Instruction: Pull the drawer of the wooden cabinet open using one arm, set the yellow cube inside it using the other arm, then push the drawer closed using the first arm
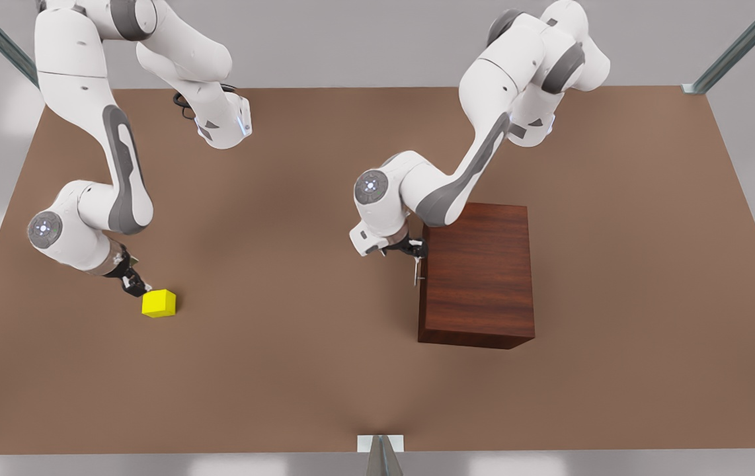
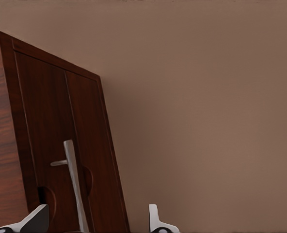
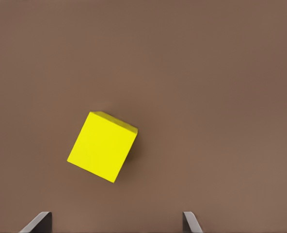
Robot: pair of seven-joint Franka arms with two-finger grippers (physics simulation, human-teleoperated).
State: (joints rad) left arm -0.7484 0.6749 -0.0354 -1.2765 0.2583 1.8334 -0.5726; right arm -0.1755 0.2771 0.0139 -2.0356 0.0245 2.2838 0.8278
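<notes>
Drawer (image 1: 425, 277) shut, facing the front view's left, its handle (image 1: 416, 270) a bar running near to far. My left gripper (image 1: 417, 250) straddles it, jaws wide; sitting near the bar's far end, I judge it could slip off. Right gripper (image 1: 136, 285), jaws wide, hovers beside the cube (image 1: 158, 303) on the table (image 1: 298, 370), well left of the cabinet (image 1: 480, 271).

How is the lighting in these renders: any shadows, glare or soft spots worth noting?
Front view: even, diffuse light; the wooden cabinet casts only a faint shadow on the table, and pale reflections sit on the floor at the lower edge. Right wrist view: the yellow cube throws a thin dark shadow along one side. Left wrist view: the handle looks slightly soft-edged, no glare.
</notes>
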